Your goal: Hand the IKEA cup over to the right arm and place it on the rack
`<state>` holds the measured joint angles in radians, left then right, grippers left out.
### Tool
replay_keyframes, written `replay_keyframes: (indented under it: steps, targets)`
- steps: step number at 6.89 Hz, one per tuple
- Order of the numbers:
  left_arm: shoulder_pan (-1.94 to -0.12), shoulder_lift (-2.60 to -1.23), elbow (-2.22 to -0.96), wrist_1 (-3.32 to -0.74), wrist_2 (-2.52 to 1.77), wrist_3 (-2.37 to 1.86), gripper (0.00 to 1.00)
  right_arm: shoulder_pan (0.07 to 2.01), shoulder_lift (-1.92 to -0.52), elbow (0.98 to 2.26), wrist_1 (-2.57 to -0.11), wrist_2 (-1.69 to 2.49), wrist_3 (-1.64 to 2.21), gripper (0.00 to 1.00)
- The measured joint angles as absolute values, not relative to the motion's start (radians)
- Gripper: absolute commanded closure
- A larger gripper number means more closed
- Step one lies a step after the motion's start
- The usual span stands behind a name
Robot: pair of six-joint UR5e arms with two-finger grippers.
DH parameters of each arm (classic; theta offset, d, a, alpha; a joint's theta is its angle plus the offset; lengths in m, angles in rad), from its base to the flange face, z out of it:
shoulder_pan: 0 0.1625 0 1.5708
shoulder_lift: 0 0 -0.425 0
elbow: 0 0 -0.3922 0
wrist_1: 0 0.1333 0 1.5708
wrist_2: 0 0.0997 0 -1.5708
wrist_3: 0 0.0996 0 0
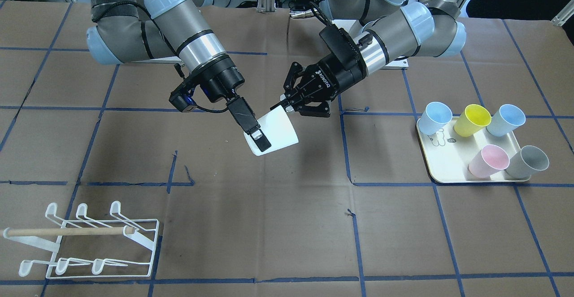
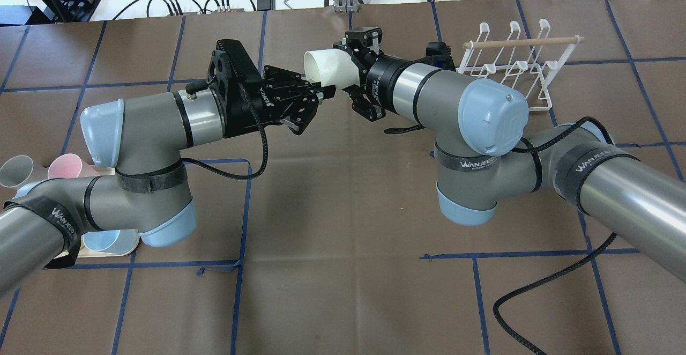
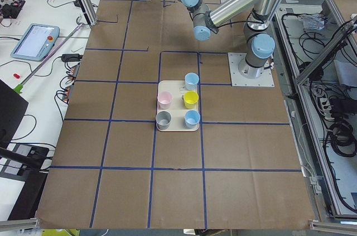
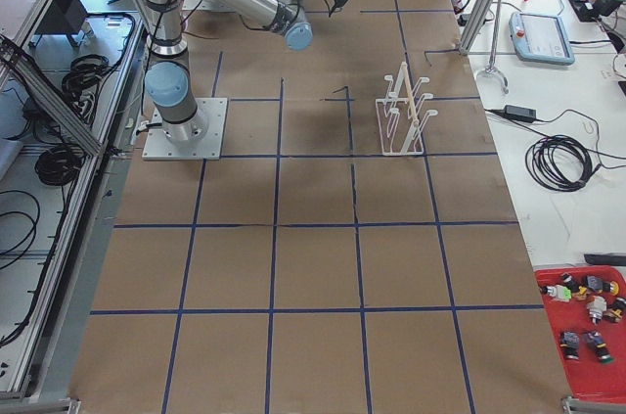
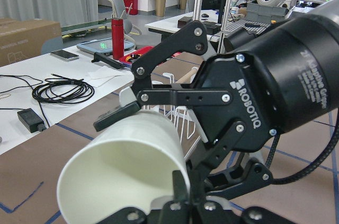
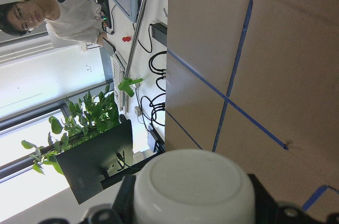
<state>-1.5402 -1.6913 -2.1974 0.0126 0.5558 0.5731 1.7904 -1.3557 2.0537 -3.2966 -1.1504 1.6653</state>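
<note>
Front view: right gripper [image 1: 268, 138] closing on white tapered plastic cup [image 1: 280, 128] across its body. Cup hanging in air, well apart from white wire rack with wooden dowel bar [image 1: 67, 232]. Left gripper [image 1: 286, 105] pinching cup rim, fingertips drawn close together.

Overhead: both grippers meeting at cup [image 2: 327, 65], its mouth facing left gripper.

Left wrist: left fingers straddling cup wall.

Right wrist: cup base [image 6: 193, 187] sitting between jaws.

Judging: handover step in hand, left arm gripping, right gripper closing. Next move calling for left gripper letting go and backing off, then right arm carrying cup to rack and lowering mouth over prong.
</note>
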Motion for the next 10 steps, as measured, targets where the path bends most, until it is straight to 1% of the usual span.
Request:
replay_keyframes:
  steps: [1, 4, 6, 8, 9, 10]
  targets:
    - [-1.54, -1.691, -2.195, 0.013, 0.557, 0.552, 0.01, 1.79, -1.355, 2.053, -3.297, -1.154, 1.664, 0.66]
    - [-1.513, -1.671, -2.194, 0.011, 0.559, 0.494, 0.01, 1.789, -1.356, 2.053, -3.296, -1.157, 1.663, 0.7]
    - [-1.411, -1.659, -2.195, 0.006, 0.568, 0.49, 0.01, 1.783, -1.348, 2.042, -3.296, -1.169, 1.658, 0.71]
    - [-1.35, -1.65, -2.19, -0.024, 0.69, 0.487, 0.01, 1.74, -1.342, 1.999, -3.286, -1.196, 1.545, 0.82]
    - [-1.343, -1.63, -2.183, -0.07, 0.833, 0.469, 0.01, 1.693, -1.342, 1.987, -3.281, -1.198, 1.425, 0.86]
    - [-1.342, -1.606, -2.171, -0.14, 0.974, 0.419, 0.01, 1.652, -1.342, 1.983, -3.278, -1.199, 1.262, 0.86]
